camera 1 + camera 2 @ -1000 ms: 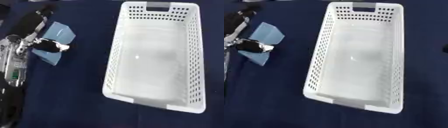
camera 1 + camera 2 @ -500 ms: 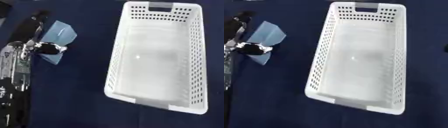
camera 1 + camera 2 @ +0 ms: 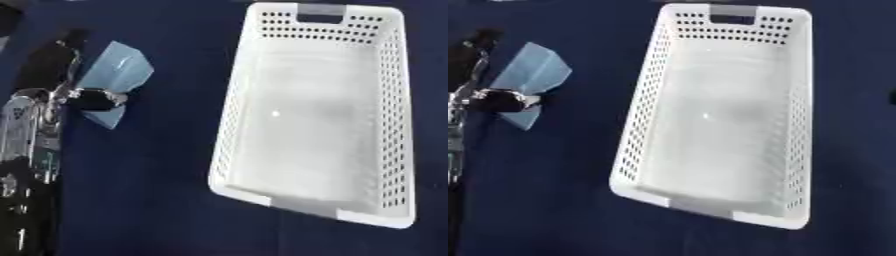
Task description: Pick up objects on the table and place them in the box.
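A light blue flat packet (image 3: 116, 75) is at the left, over the dark blue table (image 3: 149, 190). My left hand (image 3: 87, 98) comes in from the left edge. Its dark fingertips are pinched on the packet's lower part, and another finger (image 3: 66, 56) reaches up along the packet's left side. I cannot tell whether the packet rests on the cloth or hangs just above it. The white perforated box (image 3: 385, 100) lies to the right, with nothing inside. My right hand shows in neither view.
My left forearm (image 3: 26, 150), silver and black, runs down the left edge. A wide strip of blue cloth separates the packet from the box's left wall (image 3: 645, 100). A small dark shape (image 3: 892, 96) touches the right edge.
My left hand has shifted slightly with the blue packet still pinched. The packet has hardly moved. The box has not moved.
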You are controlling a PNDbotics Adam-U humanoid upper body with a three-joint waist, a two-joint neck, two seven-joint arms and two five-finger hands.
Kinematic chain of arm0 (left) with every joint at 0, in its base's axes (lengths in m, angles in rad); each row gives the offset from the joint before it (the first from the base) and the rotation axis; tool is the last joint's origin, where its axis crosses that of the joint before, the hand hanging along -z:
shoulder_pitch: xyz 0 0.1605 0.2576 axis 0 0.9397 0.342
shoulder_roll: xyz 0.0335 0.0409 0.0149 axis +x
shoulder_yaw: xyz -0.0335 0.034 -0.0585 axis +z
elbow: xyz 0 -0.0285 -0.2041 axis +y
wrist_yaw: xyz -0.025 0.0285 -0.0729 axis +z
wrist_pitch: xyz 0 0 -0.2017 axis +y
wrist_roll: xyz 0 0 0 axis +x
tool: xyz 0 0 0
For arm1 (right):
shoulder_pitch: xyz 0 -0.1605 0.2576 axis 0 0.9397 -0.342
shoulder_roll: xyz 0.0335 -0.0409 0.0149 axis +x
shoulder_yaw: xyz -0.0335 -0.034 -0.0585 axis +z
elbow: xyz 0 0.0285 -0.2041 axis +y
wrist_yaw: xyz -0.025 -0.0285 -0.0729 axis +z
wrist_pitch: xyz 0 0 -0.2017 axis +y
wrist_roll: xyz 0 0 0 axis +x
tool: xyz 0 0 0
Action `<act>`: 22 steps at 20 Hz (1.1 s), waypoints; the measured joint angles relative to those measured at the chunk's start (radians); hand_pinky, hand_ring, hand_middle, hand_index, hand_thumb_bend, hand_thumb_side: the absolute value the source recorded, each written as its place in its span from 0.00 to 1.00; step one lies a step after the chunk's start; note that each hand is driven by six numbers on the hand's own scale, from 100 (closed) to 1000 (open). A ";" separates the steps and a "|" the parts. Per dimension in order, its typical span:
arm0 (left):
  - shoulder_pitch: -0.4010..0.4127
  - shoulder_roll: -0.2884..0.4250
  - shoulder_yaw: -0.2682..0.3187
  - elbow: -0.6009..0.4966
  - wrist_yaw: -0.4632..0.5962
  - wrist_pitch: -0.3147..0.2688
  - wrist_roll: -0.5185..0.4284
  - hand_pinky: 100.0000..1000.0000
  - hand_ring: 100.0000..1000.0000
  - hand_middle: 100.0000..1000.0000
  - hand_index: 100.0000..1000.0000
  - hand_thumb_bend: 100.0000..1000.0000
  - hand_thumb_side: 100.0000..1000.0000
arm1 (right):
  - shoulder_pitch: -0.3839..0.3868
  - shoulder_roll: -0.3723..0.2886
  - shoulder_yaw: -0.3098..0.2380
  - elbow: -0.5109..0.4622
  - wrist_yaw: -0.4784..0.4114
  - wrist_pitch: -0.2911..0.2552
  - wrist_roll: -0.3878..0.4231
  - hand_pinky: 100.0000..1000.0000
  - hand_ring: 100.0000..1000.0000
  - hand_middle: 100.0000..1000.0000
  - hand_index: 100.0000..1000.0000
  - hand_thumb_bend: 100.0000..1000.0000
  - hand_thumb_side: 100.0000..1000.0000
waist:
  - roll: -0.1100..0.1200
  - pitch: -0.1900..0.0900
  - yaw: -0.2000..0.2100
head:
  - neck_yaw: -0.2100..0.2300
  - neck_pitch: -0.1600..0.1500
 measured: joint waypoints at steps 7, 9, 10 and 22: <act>0.000 -0.031 0.008 0.011 -0.007 0.003 -0.002 0.80 0.84 0.90 0.99 0.53 0.53 | -0.012 0.000 0.000 0.000 0.000 0.000 0.000 0.80 0.71 0.81 0.98 0.00 0.77 | 0.008 0.008 -0.015 | 0.000 0.000; 0.000 -0.031 0.011 0.017 0.002 0.002 0.001 0.78 0.83 0.89 0.99 0.49 0.56 | -0.015 0.000 0.001 0.000 0.000 0.000 0.000 0.80 0.71 0.81 0.98 0.00 0.77 | 0.011 0.011 -0.022 | 0.000 0.000; -0.001 -0.031 0.012 0.022 0.013 0.000 0.003 0.77 0.82 0.89 0.99 0.48 0.57 | -0.017 0.000 0.001 0.000 -0.001 0.001 0.000 0.80 0.71 0.81 0.98 0.00 0.77 | 0.012 0.013 -0.025 | 0.000 0.000; -0.032 0.046 0.076 0.213 0.179 -0.009 0.078 0.76 0.79 0.86 0.98 0.41 0.67 | -0.031 0.001 0.001 0.000 -0.010 0.004 0.002 0.80 0.71 0.81 0.97 0.00 0.76 | 0.011 0.014 -0.034 | 0.001 0.000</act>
